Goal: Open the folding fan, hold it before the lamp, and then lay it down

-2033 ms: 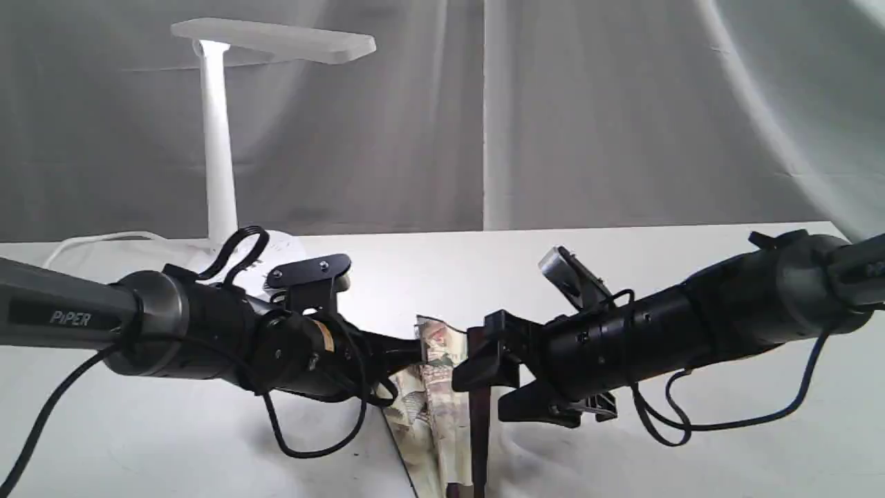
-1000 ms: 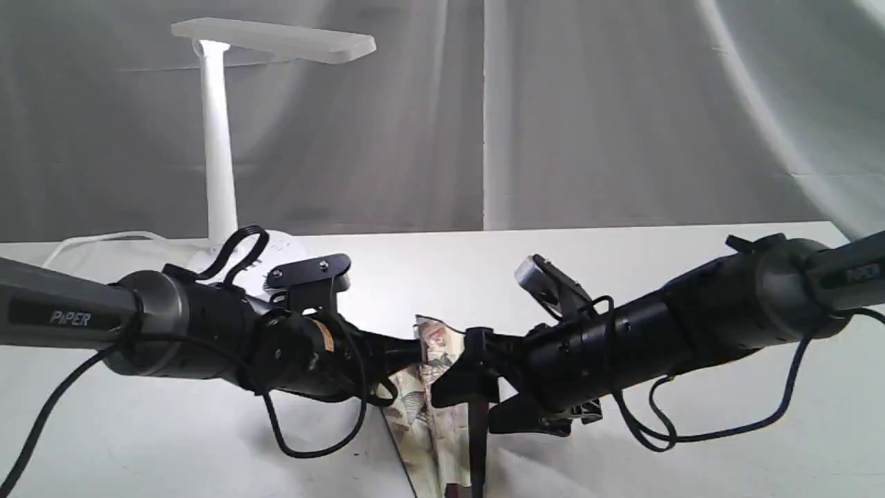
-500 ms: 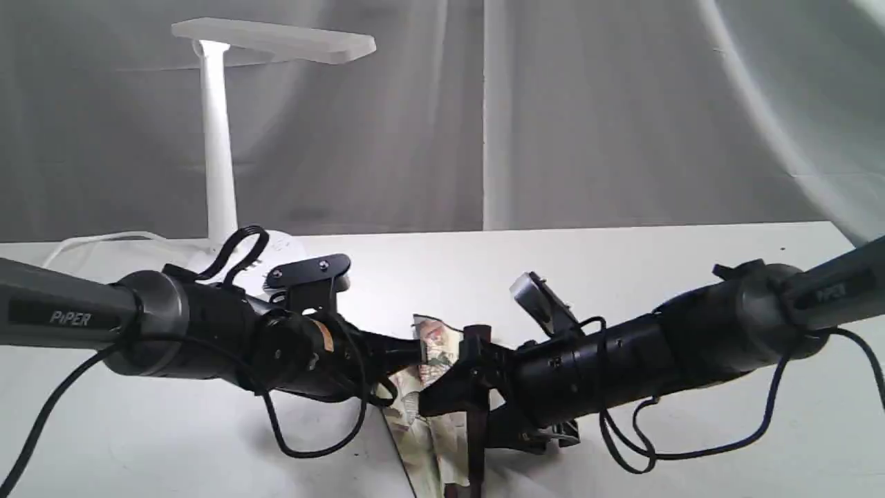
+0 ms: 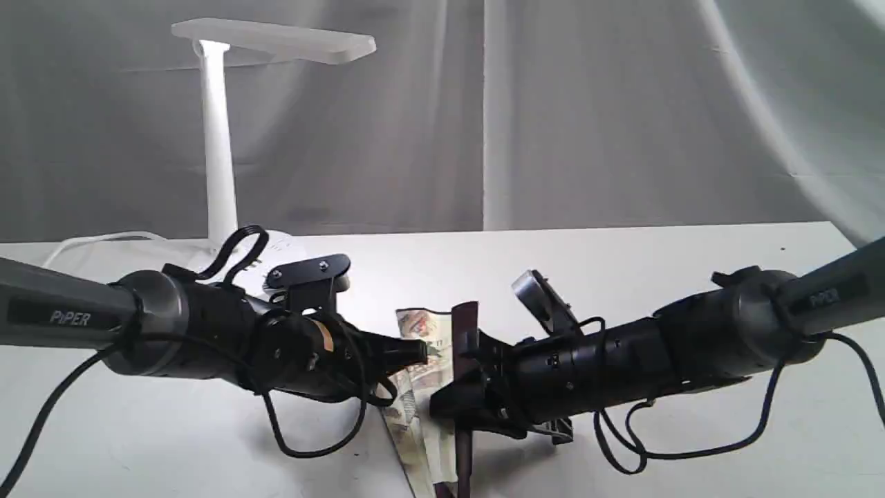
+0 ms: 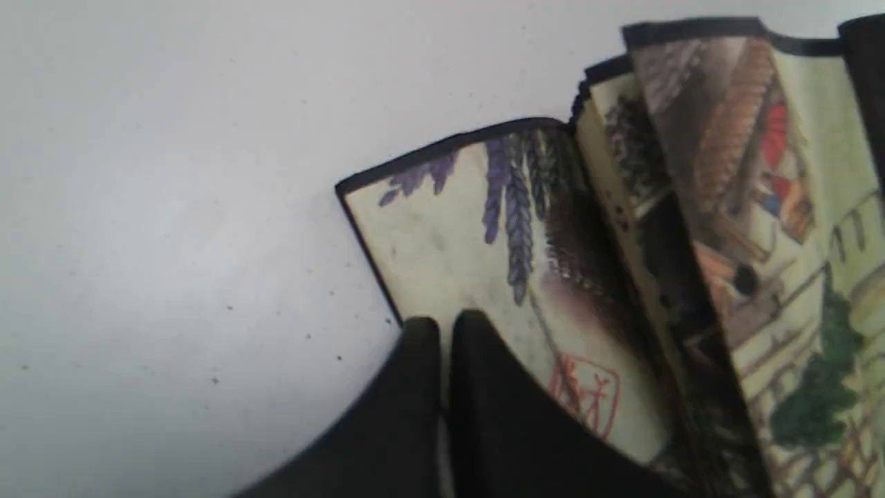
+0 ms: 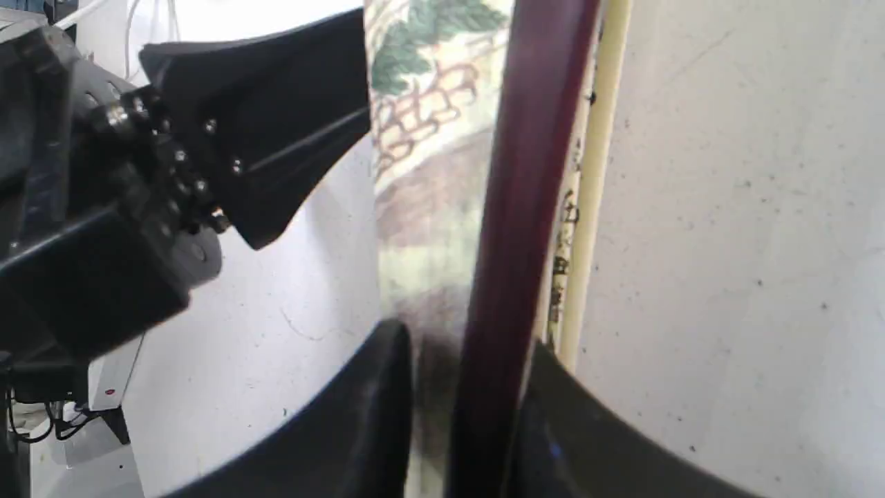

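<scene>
The fan [image 4: 415, 325] stands barely spread over the tabletop [image 4: 622, 263], left tool [image 5: 446, 332] pinching its outer fold, right tool [image 6: 470, 353] clamped on its maroon rib [image 6: 511, 173]; they should part in an arc, sparing the paper.

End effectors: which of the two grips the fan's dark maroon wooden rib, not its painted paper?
The right end effector: it clamps the maroon rib of the folding fan. The left end effector pinches the painted paper leaf instead.

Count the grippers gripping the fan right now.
2. The left gripper pinches the folding fan at its outermost leaf fold. The right gripper is closed around the fan's dark maroon end rib, at the opposite side of the leaf.
</scene>
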Controlling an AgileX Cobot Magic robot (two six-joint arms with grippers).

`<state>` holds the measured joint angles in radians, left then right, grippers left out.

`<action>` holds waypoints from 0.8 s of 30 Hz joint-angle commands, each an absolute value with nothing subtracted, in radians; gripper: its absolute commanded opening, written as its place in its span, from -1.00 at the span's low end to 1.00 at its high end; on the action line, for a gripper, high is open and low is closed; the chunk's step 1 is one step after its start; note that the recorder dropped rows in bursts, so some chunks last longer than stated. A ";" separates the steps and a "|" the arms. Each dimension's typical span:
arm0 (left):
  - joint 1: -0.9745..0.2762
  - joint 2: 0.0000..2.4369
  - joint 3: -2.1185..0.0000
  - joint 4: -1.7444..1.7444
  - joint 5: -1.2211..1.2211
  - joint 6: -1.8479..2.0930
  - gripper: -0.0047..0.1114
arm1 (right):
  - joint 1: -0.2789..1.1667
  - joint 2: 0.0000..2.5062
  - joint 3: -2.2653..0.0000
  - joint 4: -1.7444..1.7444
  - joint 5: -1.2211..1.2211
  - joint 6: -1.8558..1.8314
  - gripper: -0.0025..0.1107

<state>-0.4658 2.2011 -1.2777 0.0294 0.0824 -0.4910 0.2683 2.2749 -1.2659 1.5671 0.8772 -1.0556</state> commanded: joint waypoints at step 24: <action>-0.469 2.038 -1.275 0.024 0.299 -0.494 -0.92 | 0.209 2.291 -1.259 1.645 1.064 -1.069 -0.96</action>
<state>-0.4658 2.0807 -1.2759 0.0294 0.2638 -0.4946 0.2195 2.2937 -1.2625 1.6188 1.0231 -1.0585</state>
